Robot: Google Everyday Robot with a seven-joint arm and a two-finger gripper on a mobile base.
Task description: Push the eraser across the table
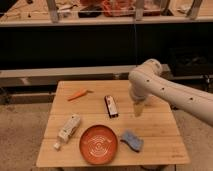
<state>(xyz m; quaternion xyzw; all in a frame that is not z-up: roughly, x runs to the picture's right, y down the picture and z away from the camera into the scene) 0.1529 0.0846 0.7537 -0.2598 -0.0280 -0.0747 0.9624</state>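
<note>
I am seeing the gripper (138,110) hanging open and empty over the table (160,132), near the eraser (111,106), on its right as viewed, not touching it.

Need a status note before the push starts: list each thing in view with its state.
Small flat black rectangular eraser: lying flat on the light wooden plank table, untouched.
Gripper: jaws open, empty, pointing down, on the picture's right of the eraser, apart from it.
White tube-like bottle: lying on its side.
Round red-orange plate: right way up, empty.
Blue wavy sponge: lying flat beside the plate.
Orange carrot: lying flat.
</note>
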